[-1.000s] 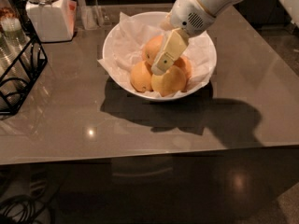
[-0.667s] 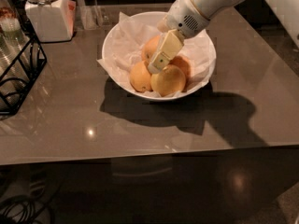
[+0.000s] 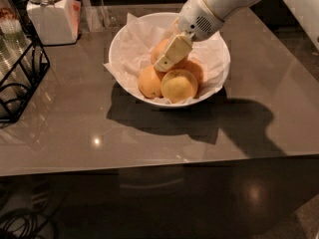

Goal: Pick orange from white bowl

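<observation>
The white bowl [image 3: 125,44], lined with crumpled white paper, stands on the grey table and holds several round fruits. An orange [image 3: 160,49] lies at the back of the pile, partly hidden. A paler, yellower fruit [image 3: 178,85] lies in front, with another orange fruit [image 3: 150,81] to its left and one [image 3: 196,69] to its right. My gripper [image 3: 165,62] reaches down from the upper right into the bowl. It lies across the back orange, with its tip between that orange and the left fruit.
A white lidded jar [image 3: 50,15] stands at the back left. A black wire rack [image 3: 20,71] holding glassware is at the left edge. The table's front edge [image 3: 159,166] runs across below the bowl. My arm's shadow falls to the right of the bowl.
My gripper's tip has moved left and slightly up within the bowl, from over the front fruits toward the back orange. The fruits and bowl have not visibly shifted.
</observation>
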Available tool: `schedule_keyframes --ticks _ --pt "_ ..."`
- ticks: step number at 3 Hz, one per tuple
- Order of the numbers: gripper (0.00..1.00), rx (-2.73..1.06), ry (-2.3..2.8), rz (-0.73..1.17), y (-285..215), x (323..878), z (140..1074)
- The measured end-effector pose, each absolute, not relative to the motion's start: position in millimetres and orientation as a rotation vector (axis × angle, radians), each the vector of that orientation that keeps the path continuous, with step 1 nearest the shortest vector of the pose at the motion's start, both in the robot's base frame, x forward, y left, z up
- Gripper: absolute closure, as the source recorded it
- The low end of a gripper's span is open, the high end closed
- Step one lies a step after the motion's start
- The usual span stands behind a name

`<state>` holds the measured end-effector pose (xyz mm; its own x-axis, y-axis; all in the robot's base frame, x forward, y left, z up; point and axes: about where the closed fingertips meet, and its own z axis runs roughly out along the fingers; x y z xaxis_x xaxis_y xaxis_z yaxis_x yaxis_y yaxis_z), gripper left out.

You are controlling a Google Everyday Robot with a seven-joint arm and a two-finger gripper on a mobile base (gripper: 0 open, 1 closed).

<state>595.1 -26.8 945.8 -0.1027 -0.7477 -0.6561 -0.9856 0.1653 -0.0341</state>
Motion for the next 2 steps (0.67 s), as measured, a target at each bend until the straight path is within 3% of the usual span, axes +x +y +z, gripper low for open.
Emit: schedule_keyframes --ticks 2 --pt "0.43 -1.636 1.909 0.575 -26.8 595.2 945.7"
